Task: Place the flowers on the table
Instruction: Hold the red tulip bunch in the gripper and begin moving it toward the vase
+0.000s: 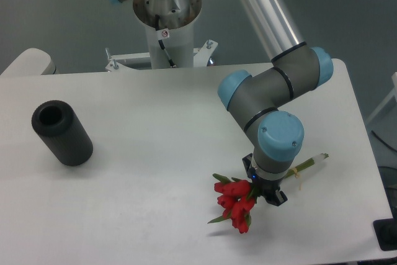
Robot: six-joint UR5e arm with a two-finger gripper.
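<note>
The flowers (235,203) are a small bunch of red tulips with green leaves, at the front right of the white table (155,153). Their long green stems run up and right, ending in whitish tips (317,158). My gripper (268,195) points straight down over the stems just behind the blooms. Its dark fingers are closed around the stems, though the blue wrist hides most of them. The bunch is held above the tabletop, clear of it.
A black cylinder (62,133) stands upright at the table's left, open end facing up. The arm's base post (166,29) stands at the back edge. The table's front edge is close below the blooms.
</note>
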